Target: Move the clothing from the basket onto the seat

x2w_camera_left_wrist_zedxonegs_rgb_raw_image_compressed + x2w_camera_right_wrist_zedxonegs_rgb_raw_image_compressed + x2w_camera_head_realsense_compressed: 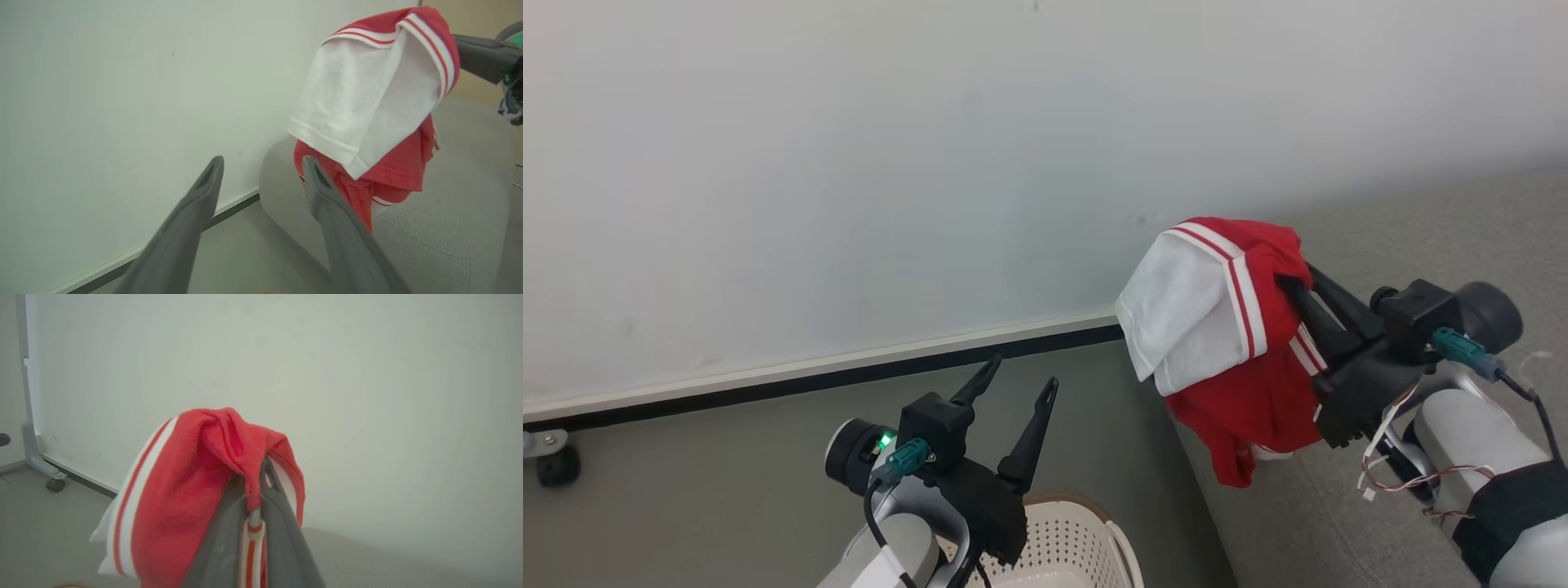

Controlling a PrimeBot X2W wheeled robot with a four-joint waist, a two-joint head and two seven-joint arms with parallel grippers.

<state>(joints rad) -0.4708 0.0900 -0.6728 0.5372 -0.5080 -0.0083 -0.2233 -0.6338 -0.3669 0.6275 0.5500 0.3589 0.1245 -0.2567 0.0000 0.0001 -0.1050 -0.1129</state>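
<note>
The left gripper's [1024,371] jaws stand wide apart with nothing between them. The right gripper's [1311,286] jaws are pressed together on a fold of the clothing [1225,327].

In the head view, the clothing hangs in the air from the right gripper, draped over its two dark fingers so that their tips are hidden. It is a bunched garment of red fabric with a white panel and red-and-white striped trim. It hangs above the left edge of the seat [1298,523], a grey cushion at the lower right. Whether the lowest red fold touches the cushion cannot be told.

The left gripper is raised at the lower middle, fingers pointing up and to the right, well apart from the clothing. Just below it is the basket [1094,510], cream plastic with small holes and a brown rim, cut off by the bottom edge. It stands on a grey floor [727,474] before a pale wall [849,163]. A small black caster [556,467] sits at the far left.

The left wrist view looks along the spread fingers of the left gripper [263,163] toward the clothing [367,102], which hangs over the rounded end of the seat [441,228].

The right wrist view shows the right gripper [253,486] with the red cloth [184,498] pinched between its fingers and folded over their tips.
</note>
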